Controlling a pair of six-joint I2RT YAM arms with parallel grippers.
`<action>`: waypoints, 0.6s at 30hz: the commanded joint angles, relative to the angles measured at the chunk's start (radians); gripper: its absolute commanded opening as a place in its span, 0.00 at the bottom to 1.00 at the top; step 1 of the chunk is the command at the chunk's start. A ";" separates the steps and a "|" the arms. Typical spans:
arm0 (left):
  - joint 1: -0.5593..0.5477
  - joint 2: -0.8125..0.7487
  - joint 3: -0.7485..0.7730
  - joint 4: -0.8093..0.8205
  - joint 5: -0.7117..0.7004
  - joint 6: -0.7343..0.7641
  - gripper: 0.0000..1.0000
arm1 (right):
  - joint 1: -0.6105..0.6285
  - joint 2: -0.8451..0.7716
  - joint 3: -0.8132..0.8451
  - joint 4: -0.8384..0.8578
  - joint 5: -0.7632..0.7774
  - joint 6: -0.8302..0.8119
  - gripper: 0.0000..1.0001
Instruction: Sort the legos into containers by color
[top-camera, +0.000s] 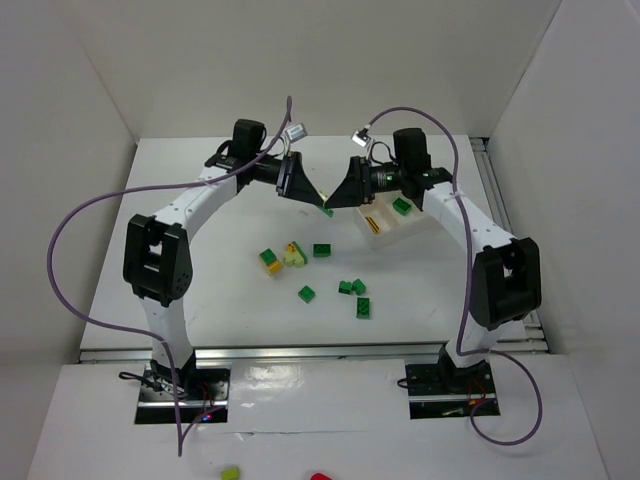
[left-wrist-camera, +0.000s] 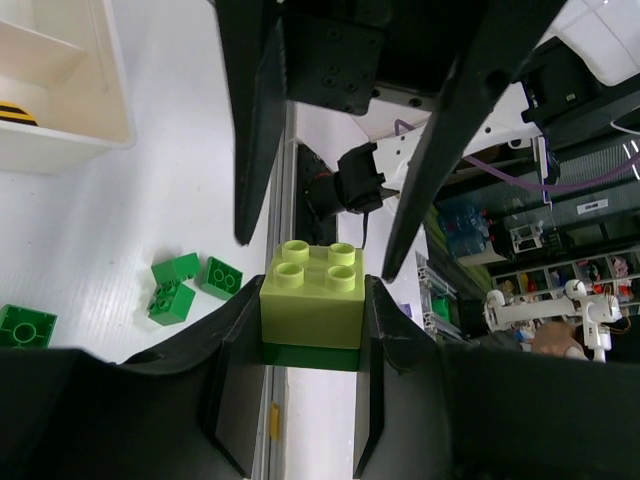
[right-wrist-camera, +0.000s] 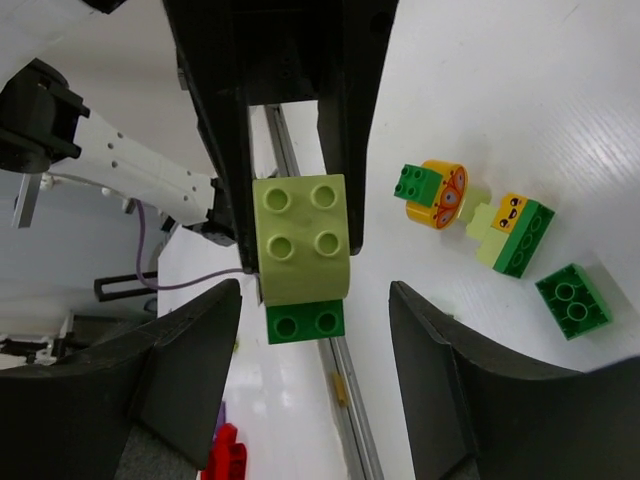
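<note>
Gripping a two-brick stack, the left tool (left-wrist-camera: 313, 305) has its jaws closed on the sides of a pale yellow-green brick (left-wrist-camera: 312, 290), which is pressed onto a dark green brick (left-wrist-camera: 310, 357). Its studs face the right tool (right-wrist-camera: 312, 290). From the right wrist, the stack sits between that tool's two fingers (right-wrist-camera: 190, 370) with a plain gap on each side, so its jaws stand open and hold nothing.

In the top view the two tools meet nose to nose above the far middle of the counter (top-camera: 220, 300), and the stack shows there only as a small green speck. It hangs just beside the left end of the white tray (top-camera: 385, 237). The tray lies near the right arm and already holds an orange-yellow piece (top-camera: 375, 218) in one compartment and a green brick (top-camera: 402, 206) in the one beyond it.

The other legos lie loose on the counter, nearer the arm bases:
- an orange-yellow piece with a green brick on top (top-camera: 270, 260), touching a pale yellow piece (top-camera: 292, 253)
- one dark green brick (top-camera: 322, 250) just beside those
- a single green one (top-camera: 307, 293) further forward
- a close cluster of three green bricks (top-camera: 356, 293) to its right

The right wrist view shows two of these more clearly — an orange round piece (right-wrist-camera: 440, 192) with a small green brick on it, and a pale piece with an orange face on a green base (right-wrist-camera: 510, 235).
</note>
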 joint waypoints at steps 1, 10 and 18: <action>-0.003 0.020 0.058 0.014 0.048 0.036 0.00 | 0.024 0.027 0.046 0.049 -0.039 -0.010 0.68; -0.003 0.038 0.091 0.037 0.048 0.016 0.00 | 0.044 0.064 0.086 -0.053 -0.039 -0.085 0.59; -0.003 0.029 0.091 0.068 0.028 -0.033 0.00 | 0.053 0.055 0.047 -0.004 -0.014 -0.050 0.10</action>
